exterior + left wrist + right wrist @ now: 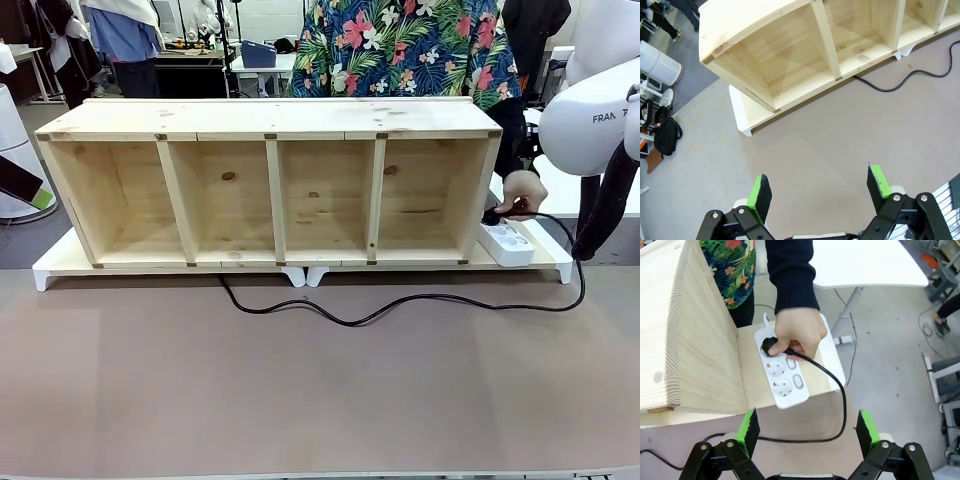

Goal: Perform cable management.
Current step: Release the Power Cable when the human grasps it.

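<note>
Nearest the robot's edge of the surface (300,400): bare brown top, nothing lying on it.

Left gripper (821,192): jaws spread wide, nothing between them, hovering above the bare surface short of the shelf unit's left end.

Right gripper (807,432): jaws fully apart, empty, hanging over the right end of the surface, looking down on the power strip.

Cable (400,305): black, slack, lying in a loose wave across the middle of the surface from under the front of the shelf unit (270,180), then curving round toward the right edge and up to the power strip (508,243).

Power strip: white, on the base board beside the shelf unit's right end.

Person's hand (795,332): on the plug (771,345), at the strip's far socket.

Step, by judgement: plugging in at the strip; tidying of the slack not yet begun. Next move likely needs a gripper lowered onto the loose run of cable, clear of the hand.
</note>
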Robot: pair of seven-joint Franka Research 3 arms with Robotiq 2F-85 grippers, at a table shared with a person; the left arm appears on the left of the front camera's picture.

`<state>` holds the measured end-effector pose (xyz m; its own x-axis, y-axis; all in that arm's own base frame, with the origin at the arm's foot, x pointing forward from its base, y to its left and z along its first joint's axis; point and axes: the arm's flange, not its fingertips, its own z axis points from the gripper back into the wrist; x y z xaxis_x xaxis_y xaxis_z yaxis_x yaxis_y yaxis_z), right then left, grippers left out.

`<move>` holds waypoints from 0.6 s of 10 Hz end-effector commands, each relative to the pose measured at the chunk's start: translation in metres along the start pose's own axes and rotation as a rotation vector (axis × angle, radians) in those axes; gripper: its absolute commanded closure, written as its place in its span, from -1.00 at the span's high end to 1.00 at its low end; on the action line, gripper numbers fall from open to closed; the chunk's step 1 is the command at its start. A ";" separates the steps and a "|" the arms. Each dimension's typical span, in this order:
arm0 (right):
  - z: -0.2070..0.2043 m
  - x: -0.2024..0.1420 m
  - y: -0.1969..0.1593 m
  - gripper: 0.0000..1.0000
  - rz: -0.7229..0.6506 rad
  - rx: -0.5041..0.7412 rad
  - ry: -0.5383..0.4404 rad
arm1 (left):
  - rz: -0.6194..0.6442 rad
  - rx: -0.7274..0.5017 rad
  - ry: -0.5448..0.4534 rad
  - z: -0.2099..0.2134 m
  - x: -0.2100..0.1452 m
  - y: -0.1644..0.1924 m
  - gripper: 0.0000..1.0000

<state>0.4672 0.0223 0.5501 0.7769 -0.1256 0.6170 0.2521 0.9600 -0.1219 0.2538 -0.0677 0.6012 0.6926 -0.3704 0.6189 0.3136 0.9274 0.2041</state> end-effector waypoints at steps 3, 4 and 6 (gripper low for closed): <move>-0.002 -0.001 0.001 1.00 0.003 -0.003 0.007 | -0.011 0.000 -0.005 0.001 0.000 0.001 1.00; -0.002 -0.001 0.001 1.00 0.003 -0.003 0.007 | -0.011 0.000 -0.005 0.001 0.000 0.001 1.00; -0.002 -0.001 0.001 1.00 0.003 -0.003 0.007 | -0.011 0.000 -0.005 0.001 0.000 0.001 1.00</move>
<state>0.4672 0.0223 0.5501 0.7769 -0.1256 0.6170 0.2521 0.9600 -0.1219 0.2538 -0.0677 0.6012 0.6926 -0.3705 0.6189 0.3136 0.9274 0.2041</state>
